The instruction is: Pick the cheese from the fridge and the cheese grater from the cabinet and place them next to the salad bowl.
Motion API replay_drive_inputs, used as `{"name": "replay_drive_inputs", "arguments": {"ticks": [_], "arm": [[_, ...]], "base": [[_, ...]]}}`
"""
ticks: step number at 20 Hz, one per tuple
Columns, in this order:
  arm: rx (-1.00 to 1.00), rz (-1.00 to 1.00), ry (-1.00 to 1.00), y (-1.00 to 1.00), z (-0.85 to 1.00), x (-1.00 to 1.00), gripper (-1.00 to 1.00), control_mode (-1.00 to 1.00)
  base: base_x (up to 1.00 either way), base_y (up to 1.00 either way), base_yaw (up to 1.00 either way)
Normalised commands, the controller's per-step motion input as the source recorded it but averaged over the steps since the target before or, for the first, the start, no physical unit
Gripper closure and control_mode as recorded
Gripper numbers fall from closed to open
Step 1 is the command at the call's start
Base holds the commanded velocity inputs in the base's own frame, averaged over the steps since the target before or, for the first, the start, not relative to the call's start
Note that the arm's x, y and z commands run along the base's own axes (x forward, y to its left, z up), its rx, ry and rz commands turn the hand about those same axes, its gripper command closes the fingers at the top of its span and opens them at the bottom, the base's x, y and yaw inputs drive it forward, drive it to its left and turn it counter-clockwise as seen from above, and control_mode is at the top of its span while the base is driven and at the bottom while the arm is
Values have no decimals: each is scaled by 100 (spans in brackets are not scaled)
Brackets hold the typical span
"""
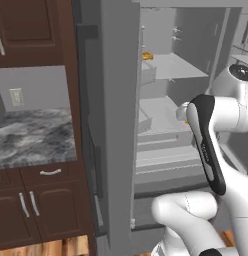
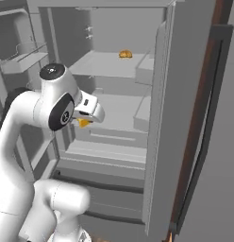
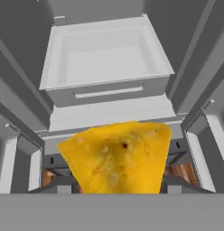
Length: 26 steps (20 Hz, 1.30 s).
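the cheese (image 3: 117, 158) was found as a yellow-orange wedge close against the hand camera, its broad edge uppermost in the hand view and its taper running down toward the fingers. in the right base view a small yellow piece (image 2: 83, 123) was seen directly under the gripper (image 2: 90, 116), in front of the fridge (image 1: 116, 125) opening and clear of the shelves. from this placement the wedge was judged to be clamped in the gripper and lifted off its shelf; the fingertips themselves were visible on either side of the wedge, though contact was inferred rather than observed.

a second small orange item (image 2: 125, 54) was noted on the upper shelf, toward its rear edge, well apart from the gripper. its identity could not be settled.

the fridge door (image 2: 159, 127) was standing open at the right of the compartment, and a pale drawer (image 3: 105, 63) lay ahead of the hand. open room was seen behind the gripper, toward the base. a withdrawal straight back was judged advisable, with the door edge as the nearest obstruction.

the marble counter (image 1: 33, 137) lay to the left of the fridge.
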Motion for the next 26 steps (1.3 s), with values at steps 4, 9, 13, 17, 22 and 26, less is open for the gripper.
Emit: {"name": "replay_drive_inputs", "arguments": {"ticks": [4, 9, 13, 17, 22, 26], "arm": [[0, 0, 0, 0, 0, 0, 100, 100], [0, 0, 0, 0, 0, 0, 100, 100], [0, 0, 0, 0, 0, 0, 100, 100], [0, 0, 0, 0, 0, 0, 100, 100], [0, 0, 0, 0, 0, 0, 100, 100], [0, 0, 0, 0, 0, 0, 100, 100]], "base": [[-64, 0, 0], [-68, 0, 0], [-58, -4, 7], [-55, -10, 49], [-42, -10, 76], [-36, -6, 83]]}}
